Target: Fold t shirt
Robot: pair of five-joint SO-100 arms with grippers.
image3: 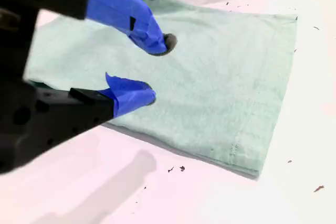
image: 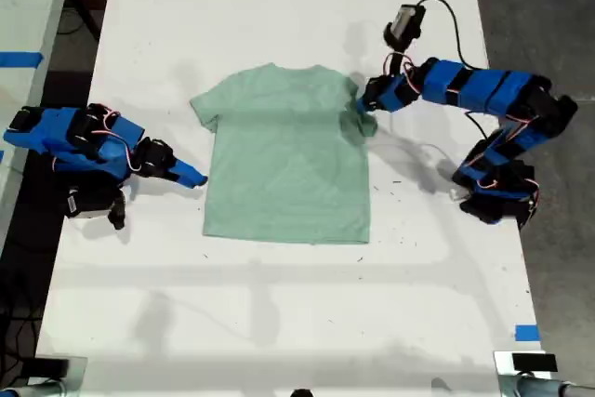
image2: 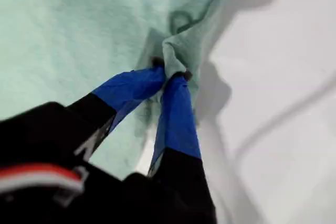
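The pale mint-green t shirt [image: 288, 155] lies flat on the white table [image: 279, 304], neck toward the far edge. My first gripper [image: 365, 116] reaches in from the exterior view's right and is shut on the sleeve at that side. In the first wrist view its blue fingertips [image2: 170, 72] pinch a bunched fold of the t shirt [image2: 79, 35]. My second gripper [image: 197, 178] lies low at the shirt's edge on the exterior view's left, open, its jaws [image3: 156, 69] spread over the t shirt [image3: 220, 66] with nothing between them.
A black cable [image: 456, 16] runs over the table behind the first arm. Blue tape [image: 526, 333] marks the near corner at the exterior view's right. Dark floor [image: 548, 6] lies beyond the table edge on that side. A second white surface [image: 23, 6] stands at the exterior view's left.
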